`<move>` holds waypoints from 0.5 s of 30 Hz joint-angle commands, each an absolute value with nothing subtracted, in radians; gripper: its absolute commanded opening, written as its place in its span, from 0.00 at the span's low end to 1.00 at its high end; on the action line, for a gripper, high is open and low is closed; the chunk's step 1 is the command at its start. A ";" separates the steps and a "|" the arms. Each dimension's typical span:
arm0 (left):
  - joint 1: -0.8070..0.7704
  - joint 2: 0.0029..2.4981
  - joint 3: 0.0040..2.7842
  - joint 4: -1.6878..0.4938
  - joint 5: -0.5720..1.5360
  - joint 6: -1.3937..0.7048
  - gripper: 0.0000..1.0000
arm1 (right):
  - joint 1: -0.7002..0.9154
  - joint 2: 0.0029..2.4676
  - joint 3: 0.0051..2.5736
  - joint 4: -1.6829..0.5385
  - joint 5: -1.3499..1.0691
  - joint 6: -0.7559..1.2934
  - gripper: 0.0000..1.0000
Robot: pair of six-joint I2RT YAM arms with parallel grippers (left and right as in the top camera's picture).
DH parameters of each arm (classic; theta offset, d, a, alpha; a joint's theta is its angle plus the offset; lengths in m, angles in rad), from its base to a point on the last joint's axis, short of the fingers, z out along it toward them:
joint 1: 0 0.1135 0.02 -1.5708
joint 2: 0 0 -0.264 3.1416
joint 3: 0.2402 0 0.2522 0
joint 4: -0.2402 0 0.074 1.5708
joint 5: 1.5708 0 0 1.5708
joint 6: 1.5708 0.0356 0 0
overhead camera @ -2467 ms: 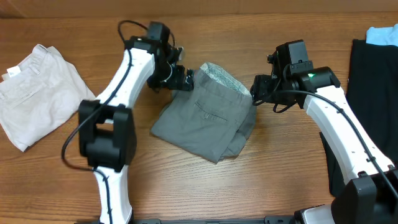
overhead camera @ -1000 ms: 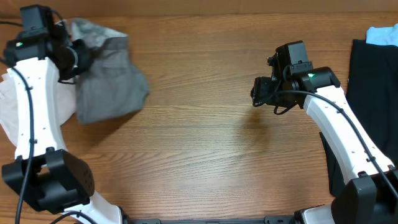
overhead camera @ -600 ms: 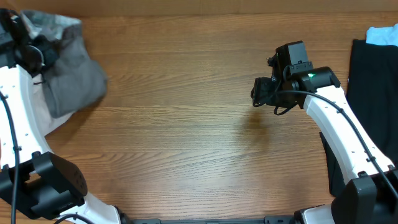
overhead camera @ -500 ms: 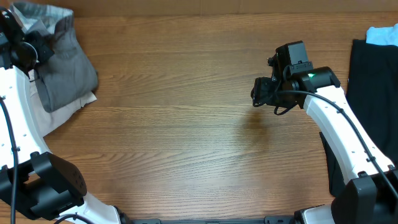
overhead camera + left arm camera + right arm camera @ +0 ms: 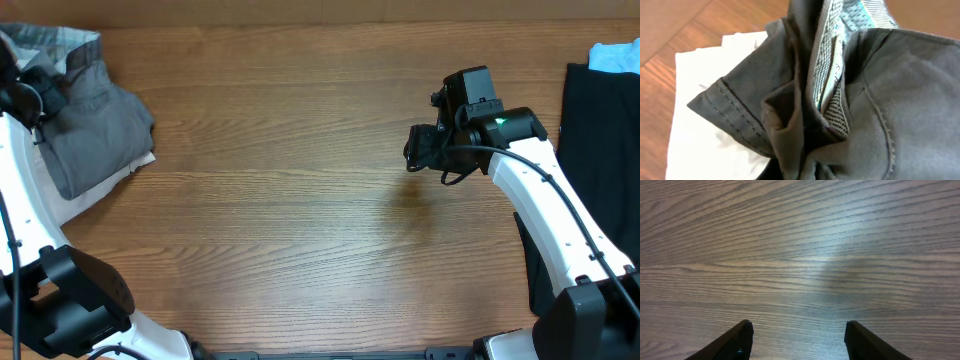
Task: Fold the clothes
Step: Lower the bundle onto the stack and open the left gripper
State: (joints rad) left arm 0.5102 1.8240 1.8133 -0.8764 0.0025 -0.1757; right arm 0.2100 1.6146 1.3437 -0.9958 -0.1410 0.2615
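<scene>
The clothes, a folded pair of mid-grey shorts (image 5: 95, 125), hang bunched at the table's far left, partly over a pale beige garment (image 5: 130, 165). My left gripper (image 5: 30, 95) is shut on the waistband end of the grey shorts (image 5: 890, 100). In the left wrist view the cloth fills the frame and hides the fingers; the striped inner lining shows in the folds. My right gripper (image 5: 412, 150) hovers over bare wood right of centre, open (image 5: 797, 330), with nothing between its fingers (image 5: 737, 340).
The beige garment (image 5: 705, 90) spreads under and left of the grey shorts. A black garment (image 5: 600, 150) lies along the right edge with a light blue item (image 5: 615, 55) behind it. The wooden tabletop (image 5: 300, 200) stretches between the arms.
My left arm has carried the grey shorts from the table's middle to the far left and raised them over the beige garment. The right arm has not moved.
</scene>
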 commanded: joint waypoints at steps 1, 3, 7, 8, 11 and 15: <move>0.534 1.797 1.806 -0.888 -0.038 -0.154 0.04 | 0.213 1.600 1.363 -1.000 -0.131 0.258 0.63; 0.542 1.809 1.806 -0.895 -0.038 -0.154 0.04 | 0.213 1.600 1.363 -1.000 -0.131 0.258 0.63; 0.554 1.827 1.806 -0.906 -0.072 -0.162 0.04 | 0.213 1.600 1.363 -1.003 -0.131 0.259 0.63; 0.556 1.831 1.806 -0.906 -0.083 -0.162 0.04 | 0.213 1.600 1.363 -1.002 -0.131 0.259 0.63; 0.562 1.835 1.806 -0.908 -0.106 -0.165 0.04 | 0.213 1.600 1.363 -1.002 -0.131 0.259 0.63; 0.573 1.842 1.806 -0.909 -0.120 -0.165 0.04 | 0.213 1.600 1.363 -1.002 -0.131 0.259 0.63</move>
